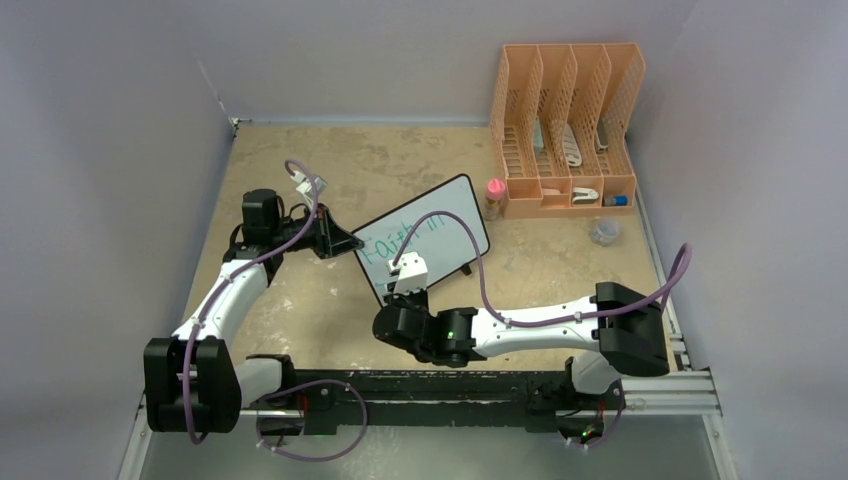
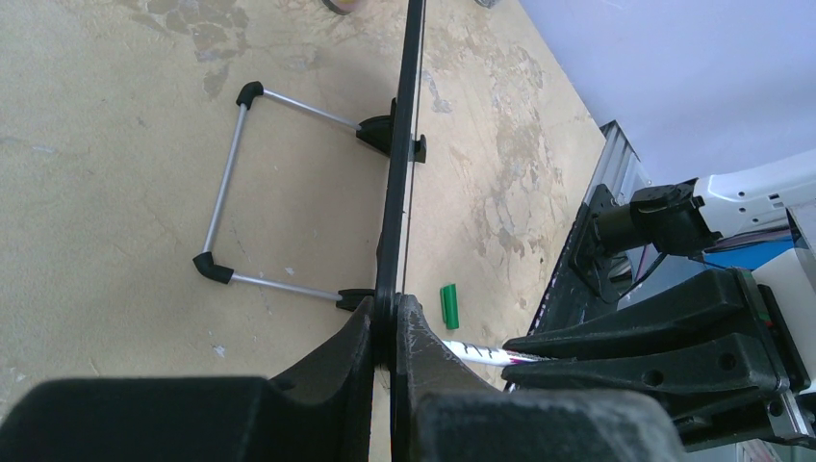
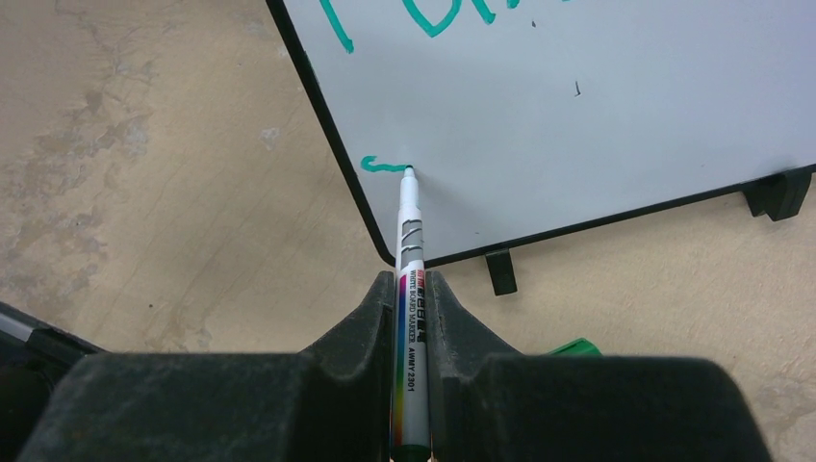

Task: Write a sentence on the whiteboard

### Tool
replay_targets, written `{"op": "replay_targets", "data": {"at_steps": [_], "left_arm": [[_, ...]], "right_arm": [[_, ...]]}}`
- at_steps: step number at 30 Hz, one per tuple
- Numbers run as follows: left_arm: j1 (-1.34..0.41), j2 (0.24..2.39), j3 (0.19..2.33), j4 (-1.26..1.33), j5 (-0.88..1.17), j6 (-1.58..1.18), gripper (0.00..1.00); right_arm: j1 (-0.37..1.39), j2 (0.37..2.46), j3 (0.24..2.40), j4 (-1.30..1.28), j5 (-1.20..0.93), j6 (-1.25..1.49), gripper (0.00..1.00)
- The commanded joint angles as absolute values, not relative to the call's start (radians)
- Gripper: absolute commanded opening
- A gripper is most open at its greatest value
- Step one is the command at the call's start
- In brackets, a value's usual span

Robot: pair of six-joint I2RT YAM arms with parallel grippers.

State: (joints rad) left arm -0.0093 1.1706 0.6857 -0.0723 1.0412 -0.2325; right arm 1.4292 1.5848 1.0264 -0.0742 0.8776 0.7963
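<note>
The whiteboard [image 1: 440, 225] stands tilted on its wire stand [image 2: 231, 188] mid-table. Its first line of green lettering, the sentence [image 1: 405, 238], reads "Faith in". My left gripper [image 1: 350, 243] is shut on the board's left edge; the left wrist view shows the board edge-on [image 2: 401, 173], pinched between the jaws [image 2: 393, 322]. My right gripper [image 3: 412, 289] is shut on a white marker [image 3: 410, 250]. The marker's tip touches the board [image 3: 597, 115] at the end of a short green stroke [image 3: 383, 166] near the lower left corner. A green marker cap [image 3: 577, 346] lies on the table below the board.
An orange file organizer [image 1: 566, 120] stands at the back right, with a small pink-capped bottle [image 1: 494, 197] and a clear little container [image 1: 604, 232] in front of it. Walls close in on the left, back and right. The arms' rail [image 1: 480, 392] runs along the near edge.
</note>
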Motion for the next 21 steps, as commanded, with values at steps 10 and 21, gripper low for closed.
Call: {"op": "replay_targets", "data": {"at_steps": [10,21], "left_arm": [[-0.026,1.177,0.698,-0.094,1.014,-0.210,0.00],[-0.026,1.176,0.700,-0.096,1.011,-0.209,0.00]], "right_arm": [[1.425,1.496,1.018,0.032,0.905,0.728,0.00],[1.425,1.539,1.035,0.023,0.870,0.718,0.00]]}}
